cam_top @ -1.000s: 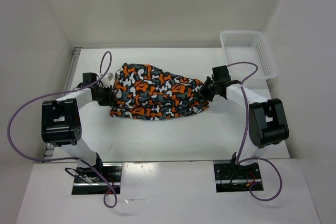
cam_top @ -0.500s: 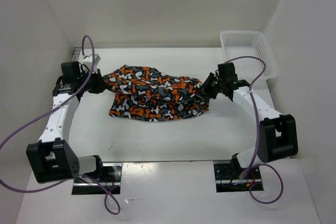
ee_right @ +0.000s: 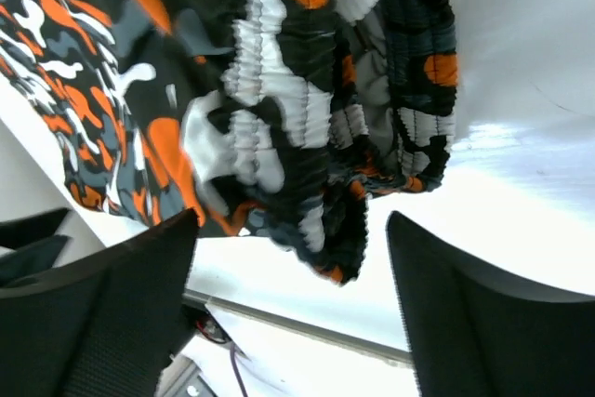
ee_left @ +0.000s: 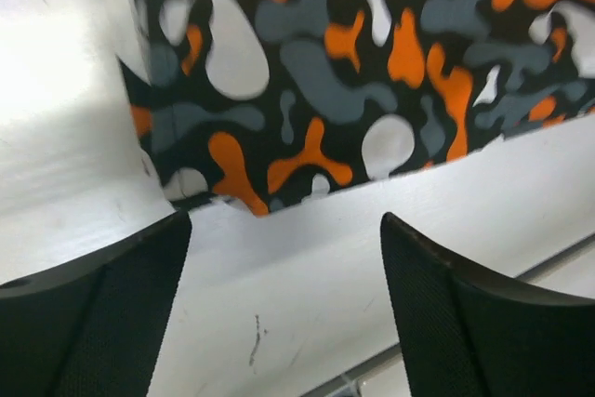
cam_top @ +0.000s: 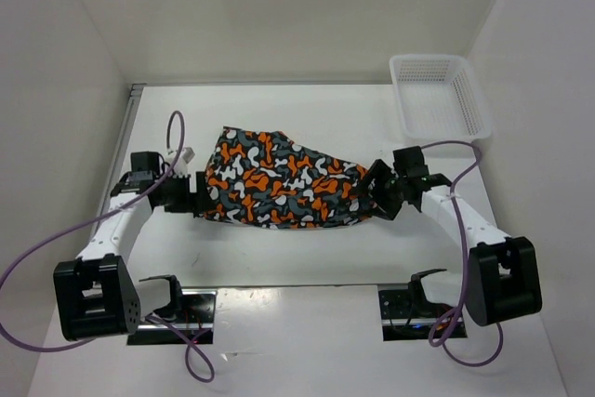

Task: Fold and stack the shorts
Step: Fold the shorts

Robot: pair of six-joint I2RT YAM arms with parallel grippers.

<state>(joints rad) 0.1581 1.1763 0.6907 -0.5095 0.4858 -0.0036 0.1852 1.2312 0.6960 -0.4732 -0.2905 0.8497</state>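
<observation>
**A:** Where are the shorts?

**B:** Lying on the table, a bunched oblong stretched between the two grippers. Their wider end sits just ahead of the left gripper. Their narrower end, with the gathered waistband, sits at the right gripper.

**A:** Is either one holding the cloth?

**B:** No. In the left wrist view the two fingers stand wide apart with bare table between them. The hem of the shorts runs just beyond the fingertips, and I cannot tell whether it touches them. In the right wrist view the fingers are just as wide apart. The ruched waistband reaches into the gap between the tips, but neither pad presses on it.

**A:** And the fabric itself?

**B:** By the right gripper it is puckered into thick folds. Toward the left gripper it spreads broader and smoother.

**A:** Anything else about?

**B:** A white mesh basket stands at the table's far corner, beyond the right gripper and well apart from the shorts. Purple cables loop out from both arms.
</observation>
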